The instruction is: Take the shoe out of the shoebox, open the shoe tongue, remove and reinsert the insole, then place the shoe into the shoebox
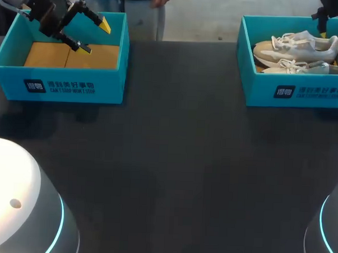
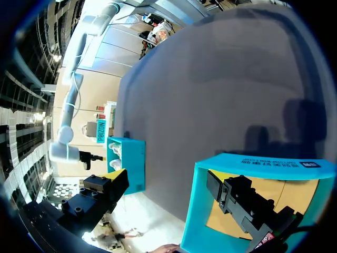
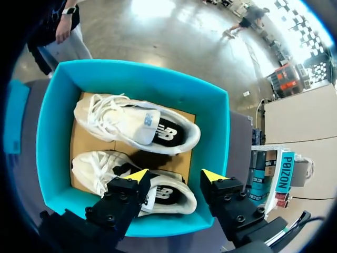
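A dark matte table (image 1: 173, 160) spans the scene under soft, even light

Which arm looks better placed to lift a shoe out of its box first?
The right. The right claw, open, hangs directly above the shoebox holding both shoes. The left claw, also open, is over the other box across the table, which shows only a cardboard floor.

The shoes (image 3: 134, 124) are cream with black insoles (image 3: 167, 129), the shoebox (image 3: 142, 79) teal.
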Controlling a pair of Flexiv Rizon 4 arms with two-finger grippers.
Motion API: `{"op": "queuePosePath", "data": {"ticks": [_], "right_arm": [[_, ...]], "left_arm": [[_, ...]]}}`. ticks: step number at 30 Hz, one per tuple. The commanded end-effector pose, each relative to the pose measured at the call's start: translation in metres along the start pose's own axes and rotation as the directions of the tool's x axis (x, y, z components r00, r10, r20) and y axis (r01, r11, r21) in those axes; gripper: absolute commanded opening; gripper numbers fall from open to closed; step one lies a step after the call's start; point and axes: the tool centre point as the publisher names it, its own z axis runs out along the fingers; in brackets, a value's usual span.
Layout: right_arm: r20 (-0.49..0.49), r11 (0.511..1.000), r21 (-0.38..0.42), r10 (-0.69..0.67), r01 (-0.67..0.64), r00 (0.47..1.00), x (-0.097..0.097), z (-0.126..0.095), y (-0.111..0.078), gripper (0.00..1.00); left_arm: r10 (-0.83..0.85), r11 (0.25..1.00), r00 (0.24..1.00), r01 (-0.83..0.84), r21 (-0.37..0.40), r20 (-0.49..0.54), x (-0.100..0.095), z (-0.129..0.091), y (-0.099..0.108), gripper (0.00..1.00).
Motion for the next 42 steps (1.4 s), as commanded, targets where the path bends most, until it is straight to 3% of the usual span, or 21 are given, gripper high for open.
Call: {"op": "queuePosePath", "data": {"ticks": [1,4,9,16,19,34,37,42], "right_arm": [[0.0,1.0,-0.023,0.001,-0.001,1.0,0.001,-0.008,-0.009,0.65],[0.001,1.0,-0.024,0.002,-0.002,1.0,0.003,-0.012,-0.01,0.66],[-0.001,1.0,-0.024,0.005,-0.005,1.0,0.006,-0.014,-0.012,0.67],[-0.007,1.0,-0.015,0.0,0.0,1.0,0.008,-0.016,-0.013,0.66],[-0.01,1.0,-0.012,-0.001,0.001,1.0,0.009,-0.017,-0.014,0.66],[-0.024,0.999,-0.01,-0.036,0.036,0.999,0.023,-0.026,-0.02,0.65],[-0.023,1.0,-0.013,-0.025,0.025,0.999,0.023,-0.03,-0.023,0.66],[-0.026,1.0,-0.014,-0.016,0.016,1.0,0.026,-0.032,-0.027,0.67]], "left_arm": [[-0.152,0.986,0.987,0.148,-0.08,-0.046,-0.018,0.002,0.01,1.0],[-0.377,0.904,0.925,0.354,-0.238,-0.054,-0.036,0.003,0.024,1.0],[-0.638,0.702,0.77,0.583,-0.409,0.001,-0.054,0.003,0.028,1.0],[-0.789,0.409,0.583,0.732,-0.545,0.191,-0.07,-0.008,0.019,1.0],[-0.785,0.313,0.568,0.707,-0.634,0.246,-0.072,-0.014,0.016,1.0],[-0.785,0.313,0.568,0.707,-0.634,0.246,-0.072,-0.014,0.016,1.0],[-0.892,0.102,0.333,0.808,-0.58,0.307,-0.081,-0.017,0.015,1.0],[-0.919,-0.148,0.072,0.849,-0.508,0.388,-0.088,-0.023,0.009,1.0]]}}
